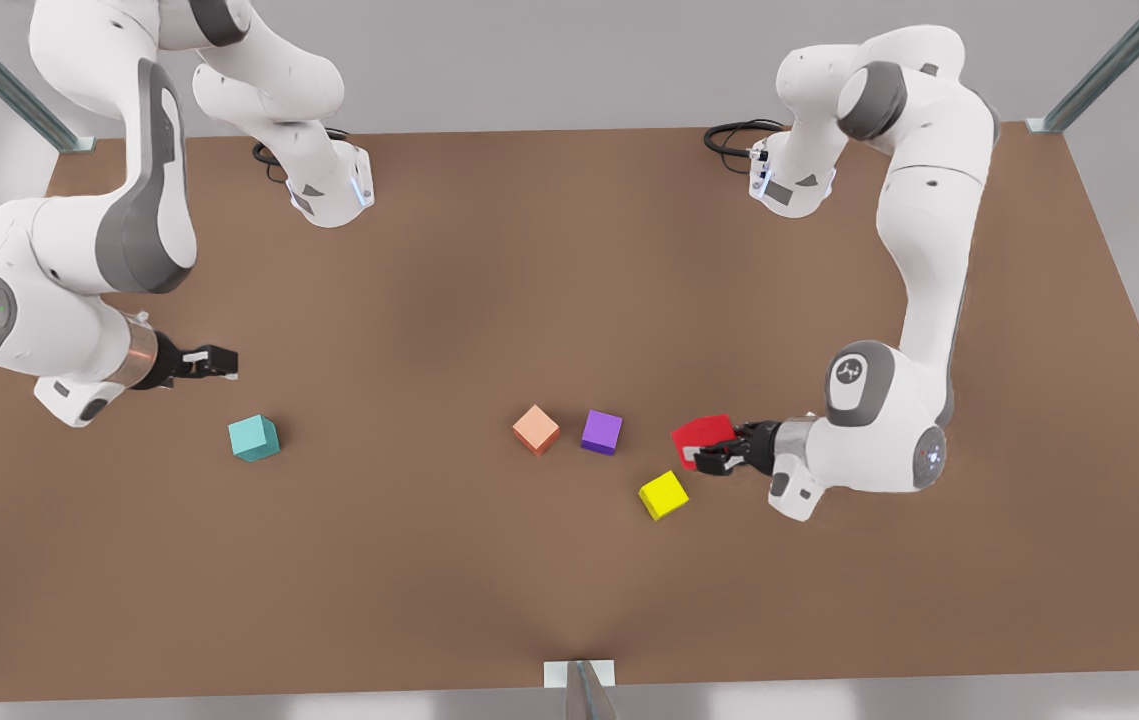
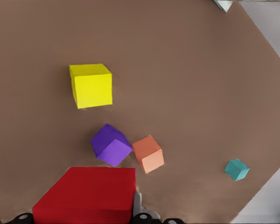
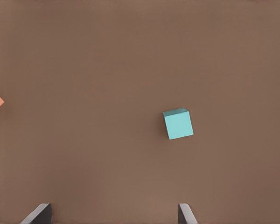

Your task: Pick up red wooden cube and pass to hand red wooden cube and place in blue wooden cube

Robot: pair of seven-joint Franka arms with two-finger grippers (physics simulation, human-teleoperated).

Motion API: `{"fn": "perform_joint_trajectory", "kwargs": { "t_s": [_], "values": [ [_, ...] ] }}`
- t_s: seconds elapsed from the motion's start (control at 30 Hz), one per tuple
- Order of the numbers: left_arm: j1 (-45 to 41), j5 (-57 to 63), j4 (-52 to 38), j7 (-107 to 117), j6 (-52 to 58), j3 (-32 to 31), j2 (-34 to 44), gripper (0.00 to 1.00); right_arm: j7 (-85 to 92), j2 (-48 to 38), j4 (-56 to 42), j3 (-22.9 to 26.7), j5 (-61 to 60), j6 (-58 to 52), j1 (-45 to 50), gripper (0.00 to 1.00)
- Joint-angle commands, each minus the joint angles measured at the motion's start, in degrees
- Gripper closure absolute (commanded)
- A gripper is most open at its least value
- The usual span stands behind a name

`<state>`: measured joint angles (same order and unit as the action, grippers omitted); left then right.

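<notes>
Red wooden cube (image 1: 702, 436) sits pinched in the left gripper (image 1: 712, 458) at the front view's right, with the yellow cube (image 1: 663, 494) just beside the pincer, the purple cube (image 1: 602, 432) and salmon-orange cube (image 1: 536, 429) a little beyond it on the brown table (image 1: 489, 280). Across the table the right gripper (image 1: 217, 362) waits with fingers spread, the blue wooden cube (image 1: 254, 437) near its tips. No cube face carries any readable writing.
</notes>
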<state>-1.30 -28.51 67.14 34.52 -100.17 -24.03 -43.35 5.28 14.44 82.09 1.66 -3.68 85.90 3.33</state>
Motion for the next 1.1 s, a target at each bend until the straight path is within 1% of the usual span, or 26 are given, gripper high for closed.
{"fn": "perform_joint_trajectory", "kwargs": {
  "t_s": [0.0, 0.03, 0.1, 0.13, 0.17, 0.2, 0.27, 0.3, 0.33, 0.37, 0.4, 0.43, 0.47, 0.5, 0.53, 0.57, 0.67, 0.77, 0.87, 0.97, 1.0, 1.07],
  "values": [
    [-0.1, -6.56, -1.4, -10.34, 6.48, -5.41, -2.44, 0.44, 5.09, 3.04, -2.63, 0.01, -5.89, 0.32, 0.27, 0.0],
    [-0.01, -7.96, -1.92, -15.87, 4.9, -7.08, -4.11, 0.44, 5.18, 5.15, -3.08, 0.01, -12.13, 0.32, 0.01, 0.0],
    [-0.1, -14.72, -4.12, -22.99, 2.35, -7.52, -6.83, 0.44, 5.35, 8.31, -4.04, 0.01, -18.1, 0.76, -0.26, 0.0],
    [-0.36, -18.33, -4.12, -25.73, 0.42, -8.48, -7.45, 0.45, 9.12, 12.18, -7.46, 0.1, -22.85, 0.85, -0.34, 0.0],
    [-0.98, -18.69, -4.12, -27.57, -0.81, -9.19, -7.45, 0.46, 17.55, 16.84, -10.81, 0.01, -29.17, 0.85, -0.34, 0.0],
    [-1.33, -18.78, -4.12, -30.2, -1.95, -9.37, -7.8, 0.45, 28.28, 19.3, -11.25, 0.1, -34.98, 2.34, -0.26, 0.0],
    [-1.6, -19.65, -4.12, -35.13, -2.48, -9.37, -7.98, 0.45, 46.47, 23.52, -11.25, -0.08, -36.65, 9.46, 0.01, 0.0],
    [-1.77, -19.66, -4.12, -35.75, -2.57, -9.37, -8.33, 0.45, 58.07, 25.81, -11.08, -0.25, -41.75, 9.2, 0.27, 0.0],
    [-1.77, -19.66, -4.03, -35.84, -2.57, -9.45, -8.94, 0.45, 68.45, 25.72, -10.02, -3.15, -44.3, 9.46, 0.71, 0.0],
    [-1.77, -19.66, -3.95, -38.91, -2.66, -9.72, -9.12, 0.45, 76.0, 25.72, -10.28, -3.33, -44.83, 11.48, 0.97, 0.0],
    [-1.77, -19.74, -3.77, -40.32, -3.71, -9.72, -9.47, 0.4, 86.72, 27.21, -9.67, -4.21, -49.92, 12.54, 1.06, 0.0],
    [-1.77, -20.01, -3.86, -40.93, -4.76, -9.81, -10.0, 0.44, 99.12, 27.57, -9.32, -4.21, -51.6, 14.21, 1.85, 0.0],
    [-1.77, -20.01, -3.77, -43.57, -6.17, -9.81, -10.09, 0.45, 102.99, 27.66, -9.23, -4.3, -53.09, 14.21, 1.94, 0.0],
    [-1.77, -20.09, -3.86, -45.41, -7.84, -9.81, -10.09, 0.45, 111.52, 27.83, -9.23, -4.3, -56.08, 15.17, 2.29, 0.0],
    [-1.77, -20.18, -3.77, -46.91, -8.55, -9.81, -10.17, 0.45, 116.44, 28.1, -9.23, -4.38, -56.96, 15.88, 2.29, 0.0],
    [-1.86, -20.71, -3.77, -47.0, -8.64, -9.81, -10.44, 0.45, 119.17, 28.18, -9.23, -4.38, -58.89, 15.88, 2.29, 0.0],
    [-2.91, -20.62, -3.86, -51.3, -10.92, -9.98, -10.79, 0.45, 119.35, 28.18, -7.3, -4.38, -65.48, 15.79, 4.14, 0.0],
    [-2.83, -20.71, -4.21, -52.71, -11.01, -9.81, -11.14, 0.45, 119.26, 28.18, -7.03, -5.17, -66.54, 15.61, 4.66, 0.0],
    [-2.74, -23.95, -4.39, -54.72, -12.42, -9.89, -12.72, 0.45, 119.35, 28.18, -4.57, -6.49, -68.82, 15.0, 4.49, 0.0],
    [-2.83, -30.11, -4.39, -57.72, -14.26, -9.89, -13.16, 0.45, 121.02, 27.48, 1.14, -6.67, -77.61, 16.31, 4.93, 0.0],
    [-2.83, -31.96, -4.39, -59.12, -14.35, -9.89, -13.43, 0.45, 120.93, 26.96, 1.49, -6.76, -77.61, 18.25, 5.1, 0.0],
    [-2.74, -34.06, -4.3, -61.23, -14.35, -10.07, -14.56, 0.45, 120.32, 23.7, 5.89, -6.76, -78.49, 21.23, 5.28, 0.0]
  ]
}}
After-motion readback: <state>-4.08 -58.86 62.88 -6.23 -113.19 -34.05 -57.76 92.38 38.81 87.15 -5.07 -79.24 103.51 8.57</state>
